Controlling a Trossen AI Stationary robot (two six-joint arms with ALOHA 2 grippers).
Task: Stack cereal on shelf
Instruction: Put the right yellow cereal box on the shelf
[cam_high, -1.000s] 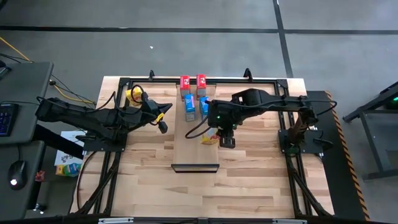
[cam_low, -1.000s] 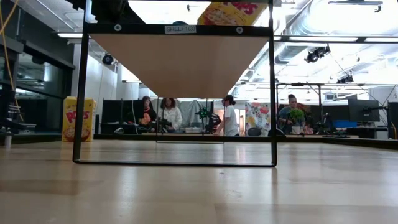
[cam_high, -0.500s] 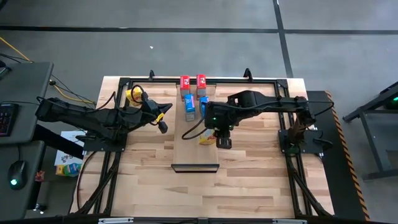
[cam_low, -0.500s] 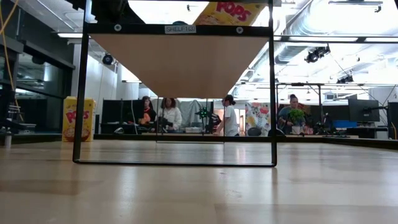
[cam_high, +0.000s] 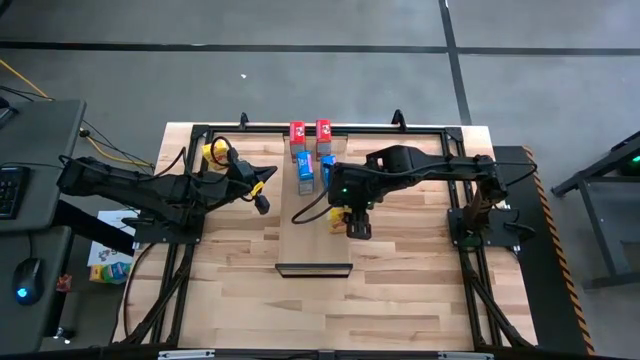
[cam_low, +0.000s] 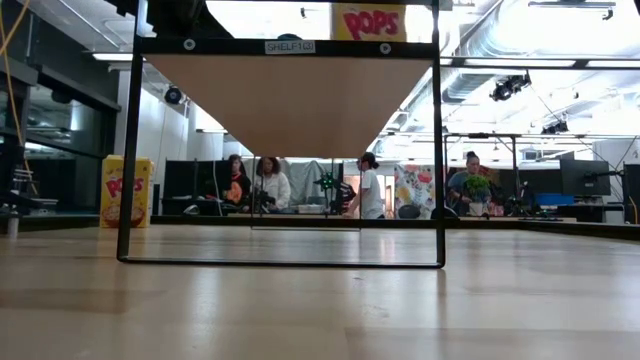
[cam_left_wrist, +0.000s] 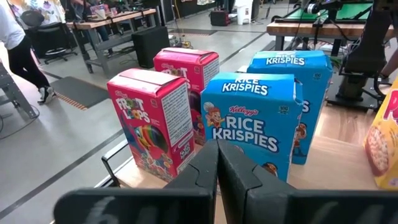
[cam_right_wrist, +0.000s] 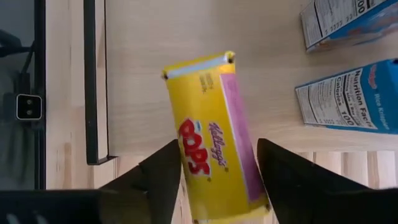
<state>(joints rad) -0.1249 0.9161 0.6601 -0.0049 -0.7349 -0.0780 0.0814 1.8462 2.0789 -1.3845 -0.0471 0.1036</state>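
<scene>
The right gripper (cam_right_wrist: 211, 171), fingers spread and gripping nothing, straddles the yellow box (cam_right_wrist: 214, 143) on the shelf (cam_high: 305, 240). It should lift straight. The left gripper (cam_high: 262, 203) waits shut at nine o'clock.

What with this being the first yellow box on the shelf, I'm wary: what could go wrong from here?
The yellow box sits skewed between the right gripper's open fingers, so one could catch it on withdrawal and tip it. It also stands near the blue boxes on the shelf, so a topple might knock into them.
</scene>
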